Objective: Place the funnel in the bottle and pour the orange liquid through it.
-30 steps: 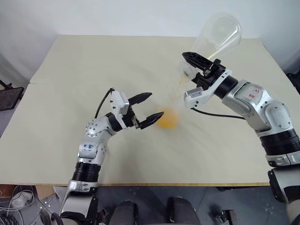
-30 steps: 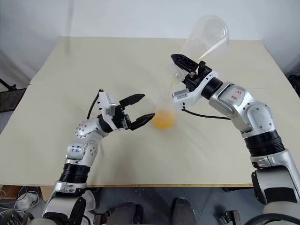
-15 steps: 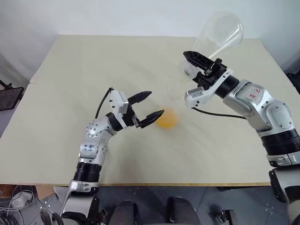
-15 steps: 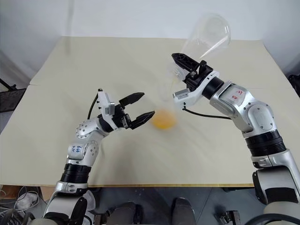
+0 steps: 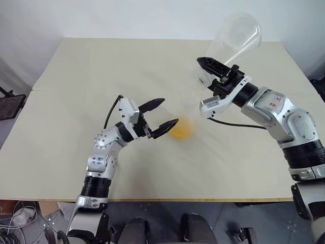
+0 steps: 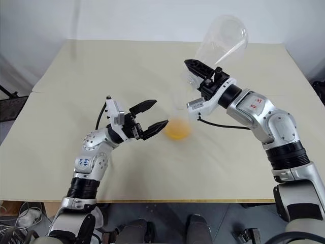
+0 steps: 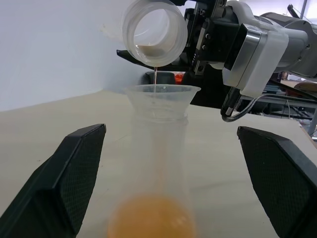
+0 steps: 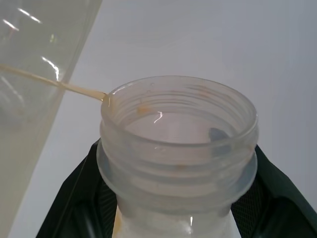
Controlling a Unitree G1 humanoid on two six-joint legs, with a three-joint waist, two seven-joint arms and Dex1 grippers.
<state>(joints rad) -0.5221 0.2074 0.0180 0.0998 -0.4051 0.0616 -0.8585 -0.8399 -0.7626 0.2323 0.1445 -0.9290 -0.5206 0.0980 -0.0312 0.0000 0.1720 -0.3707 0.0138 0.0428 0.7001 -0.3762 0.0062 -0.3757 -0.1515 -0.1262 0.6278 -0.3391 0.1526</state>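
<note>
The bottle, small and clear, stands upright mid-table with the orange liquid pooled in its base. The funnel sits in its neck. My left gripper is open, its fingers on either side of the bottle and apart from it. My right gripper is shut on the neck of a large clear flask, tipped mouth-down above the funnel. From the flask's mouth a thin orange trickle drops into the funnel. The flask looks almost drained.
The beige table spreads wide to the left and behind the bottle. Its front edge runs just below my arms. A dark stand sits off the table's left side.
The orange stream from the flask's mouth has thinned to a fine trickle. Both arms and the bottle have kept their places.
</note>
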